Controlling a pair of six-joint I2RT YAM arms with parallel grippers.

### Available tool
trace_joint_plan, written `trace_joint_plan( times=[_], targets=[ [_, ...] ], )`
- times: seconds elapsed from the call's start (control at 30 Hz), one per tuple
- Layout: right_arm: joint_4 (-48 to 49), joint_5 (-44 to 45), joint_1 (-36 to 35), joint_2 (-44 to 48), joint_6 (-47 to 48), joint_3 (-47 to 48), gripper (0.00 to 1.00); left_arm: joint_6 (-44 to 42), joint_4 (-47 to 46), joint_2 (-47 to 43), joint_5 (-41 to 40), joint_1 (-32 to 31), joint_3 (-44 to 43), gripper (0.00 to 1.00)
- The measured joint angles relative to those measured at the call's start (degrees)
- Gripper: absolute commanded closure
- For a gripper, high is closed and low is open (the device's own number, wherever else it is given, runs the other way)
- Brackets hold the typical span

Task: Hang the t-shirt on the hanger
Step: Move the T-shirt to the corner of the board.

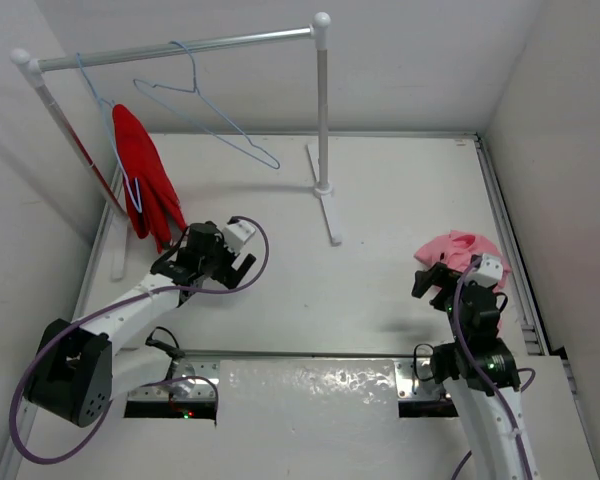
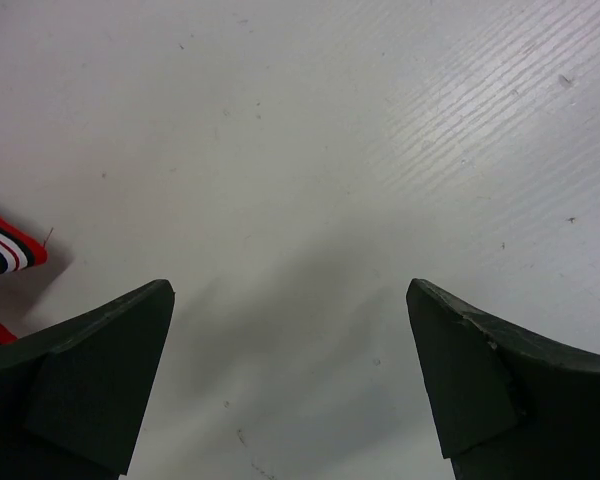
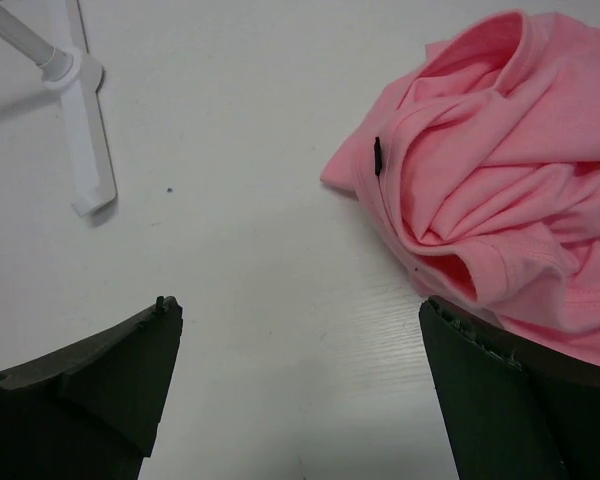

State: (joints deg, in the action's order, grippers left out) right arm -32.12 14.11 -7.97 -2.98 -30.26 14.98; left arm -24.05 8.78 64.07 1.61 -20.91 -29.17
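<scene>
Hanger (image 1: 208, 120) hangs hook-up, bar slanting down-right; left fingers (image 2: 90, 395), right fingers (image 3: 95, 385) wide.

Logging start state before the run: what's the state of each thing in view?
pink t-shirt: crumpled on the table, not held.
hanger: empty, hooked on the rail.
red garment: hanging at the rail's left end.
left gripper: open, empty.
right gripper: open, empty.
</scene>
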Motion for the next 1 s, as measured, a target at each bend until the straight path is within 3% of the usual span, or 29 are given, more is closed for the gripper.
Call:
trace_joint_plan(
  times=[0.2, 0.37, 0.5, 0.6, 0.73, 0.83, 0.93, 1.0],
  targets=[
    [1.03, 2.78, 0.00, -6.71, -0.83, -0.04, 0.01, -0.24, 0.24, 0.87, 2.19, 0.00, 0.00, 0.01],
    [3.74, 5.57, 0.00, -30.58, 0.74, 2.75, 0.01, -4.22, 1.49, 2.21, 7.56, -0.28, -0.02, 0.06],
    [6.80, 7.72, 0.02, -50.60, 4.04, 9.92, 0.04, -7.21, 1.18, 4.81, 6.05, -4.55, -0.39, 0.07],
    [9.81, 6.10, 0.02, -60.35, 6.75, 13.46, 0.08, -8.28, 0.83, 8.20, 4.35, -8.72, -1.55, 0.07],
    [12.57, 3.32, 0.00, -68.87, 9.62, 15.06, 0.12, -8.09, 0.87, 11.69, 4.61, -9.55, -5.25, 0.07],
    [13.73, 3.39, 0.02, -70.73, 11.26, 14.49, 0.29, -7.32, 0.83, 13.86, 4.87, -9.51, -9.44, 0.07],
    [15.02, 3.82, 0.02, -71.32, 12.87, 14.47, 0.77, -6.73, 0.70, 15.10, 4.92, -9.51, -12.85, 0.07],
    [15.45, 5.09, 0.02, -72.32, 14.01, 15.37, 1.00, -6.16, 0.55, 15.58, 4.70, -9.51, -14.75, 0.07]
  ],
)
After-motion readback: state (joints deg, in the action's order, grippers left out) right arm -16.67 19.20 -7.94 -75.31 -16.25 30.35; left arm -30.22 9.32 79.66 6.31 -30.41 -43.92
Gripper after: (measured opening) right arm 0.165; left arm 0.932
